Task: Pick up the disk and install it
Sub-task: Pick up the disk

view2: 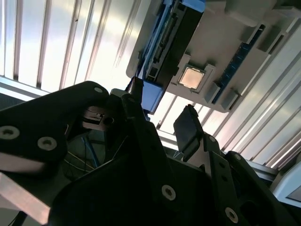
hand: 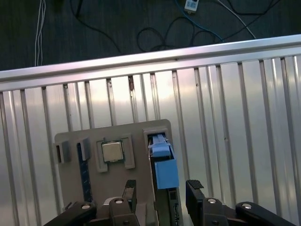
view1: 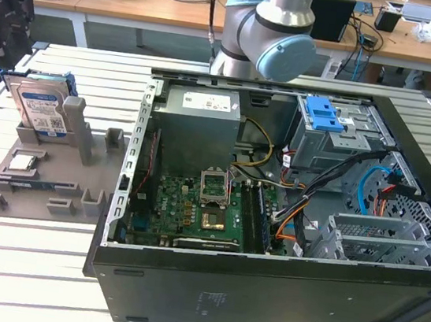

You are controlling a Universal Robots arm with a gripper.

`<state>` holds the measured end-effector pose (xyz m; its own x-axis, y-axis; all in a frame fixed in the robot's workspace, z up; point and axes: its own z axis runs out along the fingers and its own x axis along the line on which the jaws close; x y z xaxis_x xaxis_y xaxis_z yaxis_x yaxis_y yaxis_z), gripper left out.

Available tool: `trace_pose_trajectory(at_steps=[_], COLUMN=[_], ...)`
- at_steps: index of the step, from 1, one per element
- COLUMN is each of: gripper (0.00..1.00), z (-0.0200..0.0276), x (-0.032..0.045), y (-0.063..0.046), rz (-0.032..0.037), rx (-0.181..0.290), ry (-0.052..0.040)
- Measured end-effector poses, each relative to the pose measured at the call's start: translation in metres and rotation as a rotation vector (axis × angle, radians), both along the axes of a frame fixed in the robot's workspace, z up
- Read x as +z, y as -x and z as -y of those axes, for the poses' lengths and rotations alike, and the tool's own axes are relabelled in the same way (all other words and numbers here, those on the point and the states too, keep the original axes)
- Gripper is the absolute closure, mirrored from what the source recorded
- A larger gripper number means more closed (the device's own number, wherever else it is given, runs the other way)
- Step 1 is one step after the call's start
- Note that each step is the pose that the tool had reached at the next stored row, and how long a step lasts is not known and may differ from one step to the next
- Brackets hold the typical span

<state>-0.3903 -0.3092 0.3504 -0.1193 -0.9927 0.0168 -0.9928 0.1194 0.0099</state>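
A slatted metal table [view1: 27, 263] carries everything. The biggest thing on it is an open black computer case [view1: 260, 302] lying on its side toward the exterior view's right, its green circuit board [view1: 194, 206] facing up. The grey robot arm [view1: 269, 25] rises behind the case. On the table toward the exterior view's left, just beside the case, lies a flat grey holder tray [view1: 36, 193] with several slots and posts. The disk [view1: 42, 102] stands on edge in a slot at the far end of that tray, apart from the case, its white-and-blue label showing and blue rails around its edges. In the first wrist view the gripper [hand: 162, 188] looks down on the tray, and the disk's blue top edge [hand: 162, 165] lies in line with the gap between the two black fingers [hand: 195, 188]. The fingers are spread wide and hold nothing; a clear gap shows between each one and the disk. The second wrist view also shows the fingers [view2: 188, 127] parted, with the disk's dark side [view2: 176, 33] beyond them. Inside the case, near its far wall, a blue plastic caddy [view1: 323, 113] sits on a grey metal bay. A small square processor chip [hand: 113, 151] rests in a pocket of the tray beside the disk.
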Motion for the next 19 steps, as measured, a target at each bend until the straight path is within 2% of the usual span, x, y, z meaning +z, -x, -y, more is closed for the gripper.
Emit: trace_pose_trajectory(at_steps=[4, 9, 12, 13, 14, 15, 19], gripper=[0.46, 0.46, 0.46, 0.46, 0.46, 0.46, 0.46], z=[-0.0006, -0.0024, -0.0034, -0.0036, -0.0037, -0.0041, -0.0058], x=[-0.0147, -0.0292, -0.0341, -0.0375, -0.0465, -0.0524, -0.0555], y=[0.000, 0.000, 0.000, 0.000, 0.000, 0.000, 0.001], rz=[0.0000, 0.0000, -0.0001, 0.0002, 0.0000, 0.0000, -0.0002], rx=[0.004, 0.016, 0.024, 0.051, 0.068, 0.072, 0.076], ry=[0.0003, 0.0004, 0.0004, -0.0041, -0.0041, -0.0041, -0.0041])
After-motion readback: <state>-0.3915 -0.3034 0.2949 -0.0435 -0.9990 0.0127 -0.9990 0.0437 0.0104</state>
